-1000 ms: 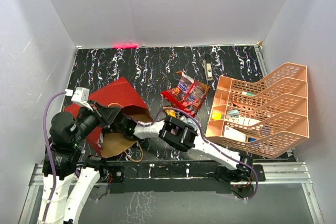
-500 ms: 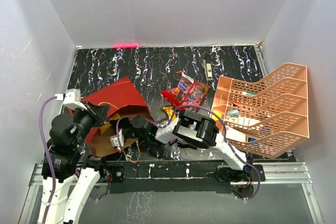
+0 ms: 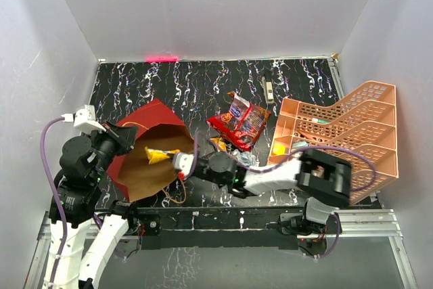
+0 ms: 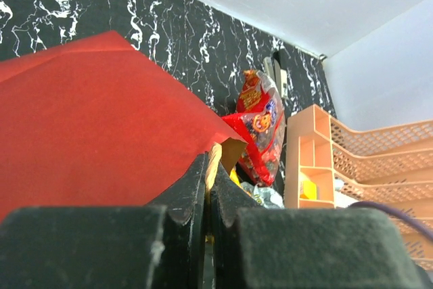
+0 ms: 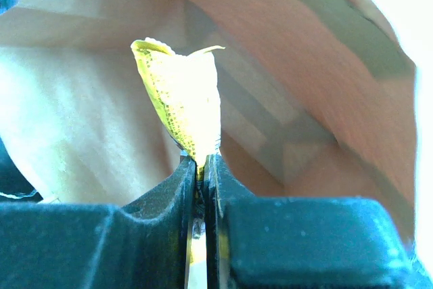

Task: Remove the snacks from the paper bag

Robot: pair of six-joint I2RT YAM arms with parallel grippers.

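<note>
The paper bag (image 3: pixel 145 123), red outside and brown inside, lies at the left with its mouth facing right. My left gripper (image 3: pixel 127 137) is shut on the bag's cord handle at the upper mouth edge (image 4: pixel 211 160) and holds the mouth open. My right gripper (image 3: pixel 178 162) reaches into the mouth and is shut on a yellow packet (image 3: pixel 157 156). The packet stands up from the jaws in the right wrist view (image 5: pixel 186 99), with the brown bag wall (image 5: pixel 304 99) behind it. Red chip bags (image 3: pixel 241 121) and small wrappers (image 3: pixel 220 144) lie on the table right of the bag.
A peach tiered tray (image 3: pixel 352 109) with boxes stands at the right, and it also shows in the left wrist view (image 4: pixel 314 147). A slim pen-like tool (image 3: pixel 268 88) lies at the back. My right arm (image 3: pixel 277 177) stretches across the front of the table.
My right arm has swung its elbow to the right and raised its gripper. The bag's mouth now stands wider open, and the yellow packet shows in the right gripper at the mouth.
</note>
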